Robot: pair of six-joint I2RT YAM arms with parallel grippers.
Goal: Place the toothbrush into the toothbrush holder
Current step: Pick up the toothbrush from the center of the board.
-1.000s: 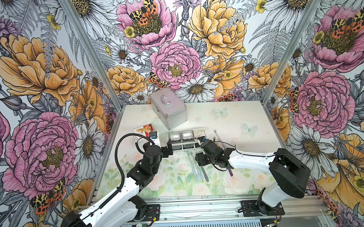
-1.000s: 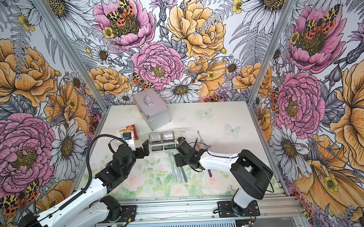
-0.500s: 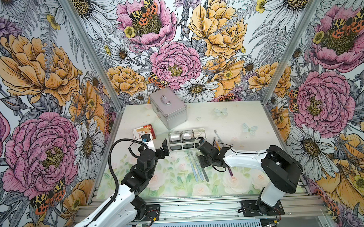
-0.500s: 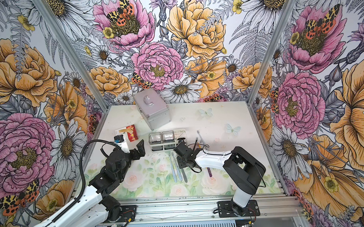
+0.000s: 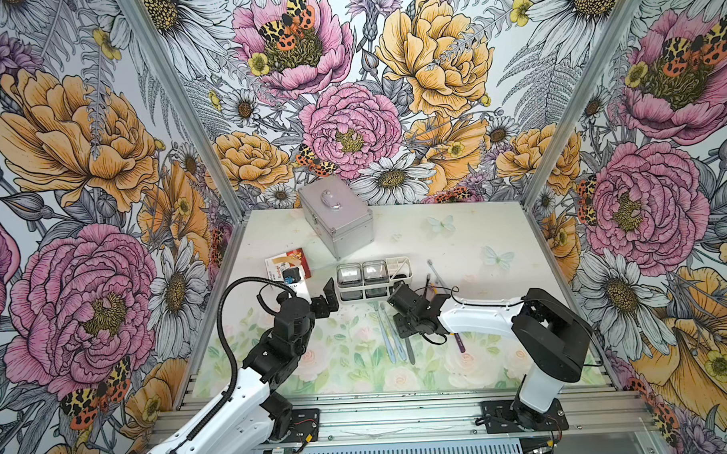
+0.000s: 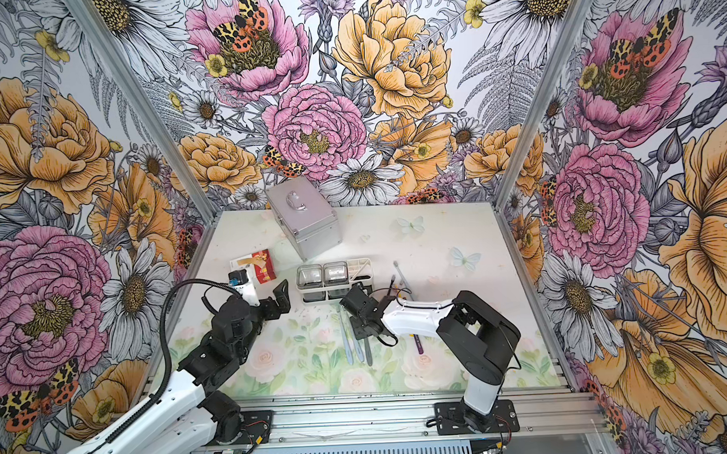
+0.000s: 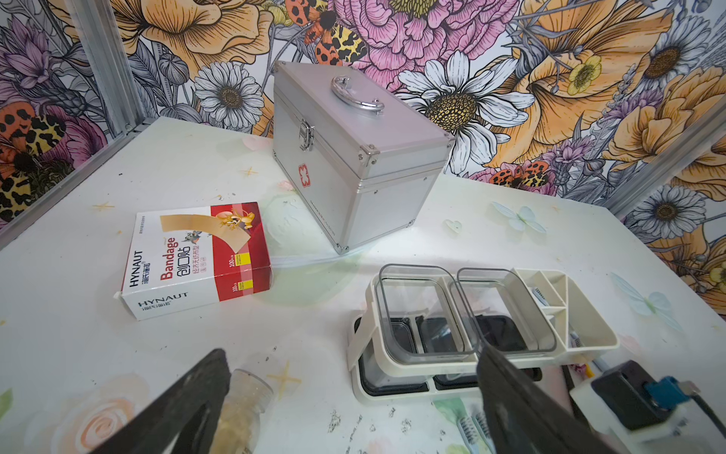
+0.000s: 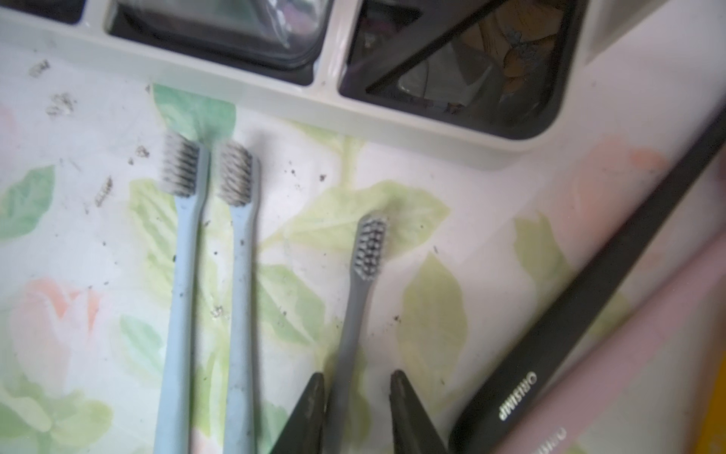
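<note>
Toothbrush [image 8: 355,310], the grey one, lay flat on the table [image 5: 458,241] just in front of the toothbrush holder [image 7: 587,318], head toward it, beside two blue brushes [image 8: 178,314]. The right gripper [image 8: 357,377] straddled its handle, jaws narrowly apart, not yet clamped. The left gripper [image 7: 353,351] hung near the holder's other end, jaws wide and empty

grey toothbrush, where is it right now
In the right wrist view the grey toothbrush lies on the table by the toothbrush holder, beside two blue toothbrushes, handle inside the open right gripper.
</note>
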